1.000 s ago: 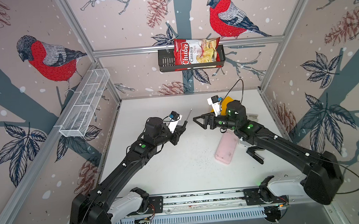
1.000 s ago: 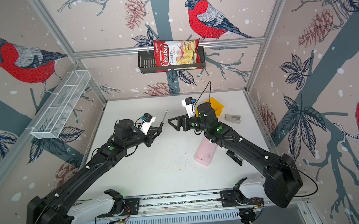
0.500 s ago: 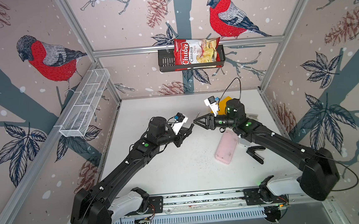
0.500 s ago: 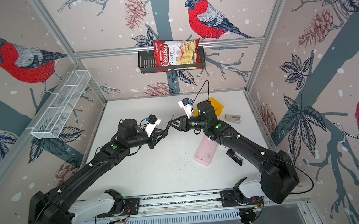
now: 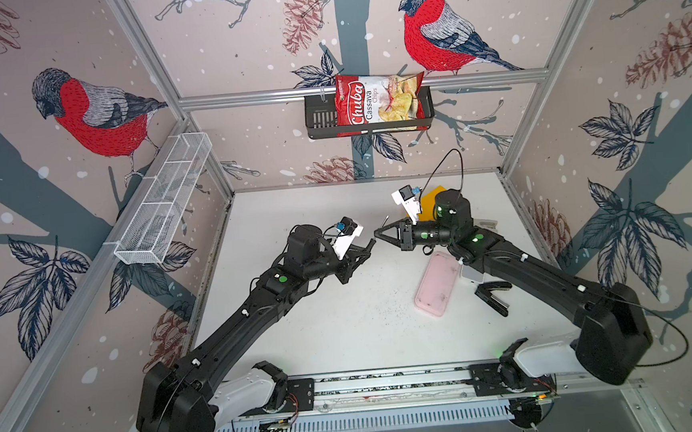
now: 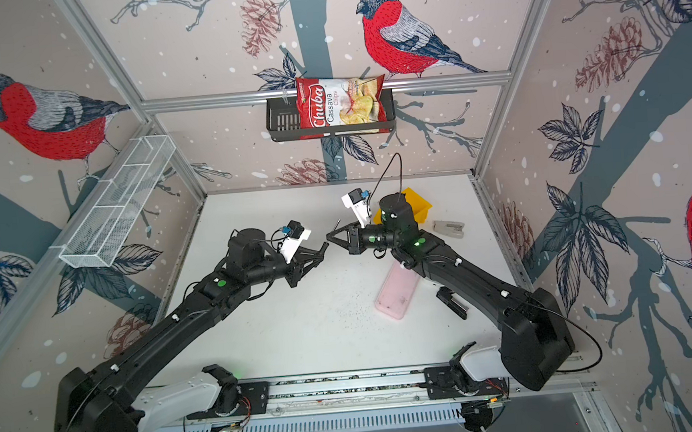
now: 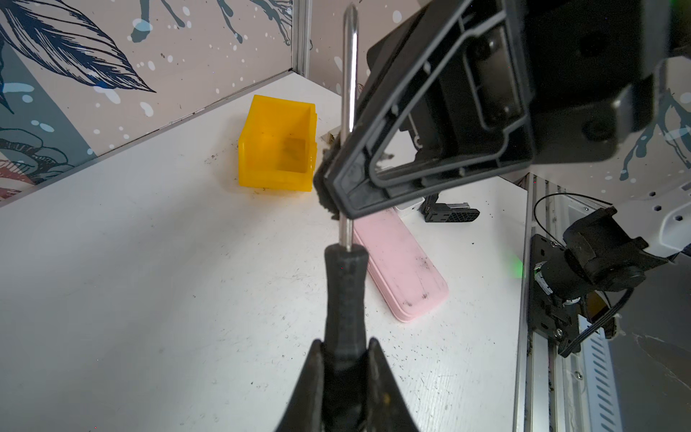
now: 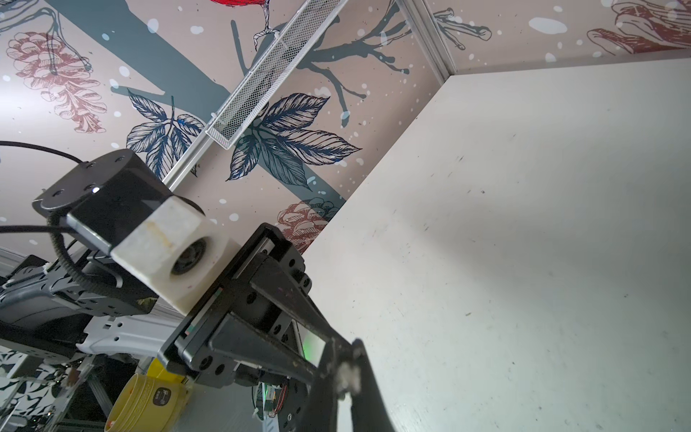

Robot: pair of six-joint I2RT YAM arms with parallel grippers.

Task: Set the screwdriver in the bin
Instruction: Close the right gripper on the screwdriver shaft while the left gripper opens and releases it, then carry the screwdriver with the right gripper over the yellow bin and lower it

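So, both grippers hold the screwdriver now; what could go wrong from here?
1. The left gripper clamps the handle of the screwdriver while the right gripper pinches its thin shaft; if either arm moves before one lets go, the tool may be wrenched loose.
2. The smooth shaft could swivel or slip in that pinch and fall beside the bin.

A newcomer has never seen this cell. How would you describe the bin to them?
Find the black wall basket with the chips bag on the back wall, then look down to the white table. At its back right, behind the right arm, sits the bin: a bright yellow open box, unlike the flat pink case nearby.
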